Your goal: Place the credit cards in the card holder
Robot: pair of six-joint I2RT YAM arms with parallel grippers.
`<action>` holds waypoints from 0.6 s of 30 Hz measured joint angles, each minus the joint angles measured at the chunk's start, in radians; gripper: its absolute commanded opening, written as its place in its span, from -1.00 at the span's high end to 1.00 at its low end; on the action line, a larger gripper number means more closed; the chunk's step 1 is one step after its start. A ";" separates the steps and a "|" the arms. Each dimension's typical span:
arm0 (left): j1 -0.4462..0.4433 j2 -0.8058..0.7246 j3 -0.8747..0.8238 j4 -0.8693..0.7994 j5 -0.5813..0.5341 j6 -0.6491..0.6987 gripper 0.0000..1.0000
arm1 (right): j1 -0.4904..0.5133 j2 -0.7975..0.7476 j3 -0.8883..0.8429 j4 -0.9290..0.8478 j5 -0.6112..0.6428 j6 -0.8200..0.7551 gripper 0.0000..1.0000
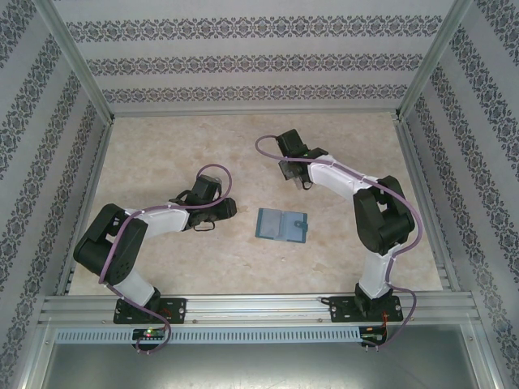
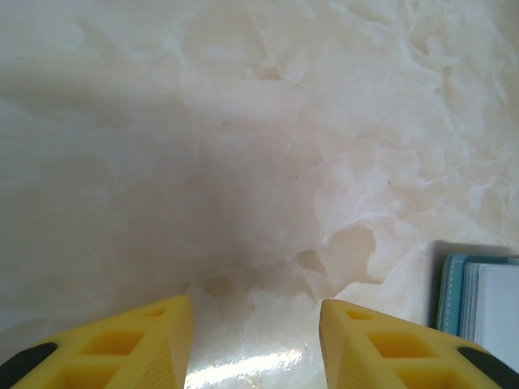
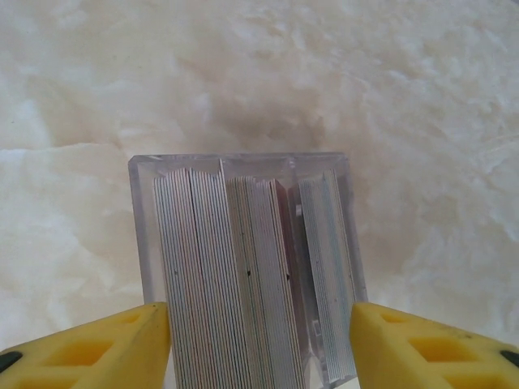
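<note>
Many credit cards stand on edge in tight rows inside a clear box, directly ahead of the right hand and between its fingers. The yellow fingers flank the box's two side walls. From this close I cannot tell whether they press on it or merely straddle it.

The left hand is spread, with only bare bench between its fingers. The card holder lies flat just to that hand's right, slightly ahead of its right fingertip. From above it sits between the two hands and looks opened.

The cards are probably light, stiff and slick, and packed so closely that separating one will be fiddly. The best hold is likely a pinch across the faces of an end card at its upper edge. The group on the hand's right stands a little apart from the rest, which leaves room for a fingertip there.

The holder looks thin and light, so it may slide when a card is pushed in. It would want pinning at its far edge, away from the pocket mouth.
</note>
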 measured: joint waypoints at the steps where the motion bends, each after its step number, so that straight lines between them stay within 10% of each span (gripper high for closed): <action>1: 0.000 -0.001 0.000 0.000 0.000 0.000 0.09 | 0.005 0.000 0.000 -0.003 0.016 -0.004 -0.19; 9: 0.000 -0.012 0.000 0.000 -0.001 0.000 0.09 | 0.047 0.005 0.007 -0.017 0.154 -0.061 -0.12; 18: 0.000 -0.013 0.000 0.000 0.000 0.000 0.09 | 0.048 0.005 0.011 -0.020 0.162 -0.085 0.59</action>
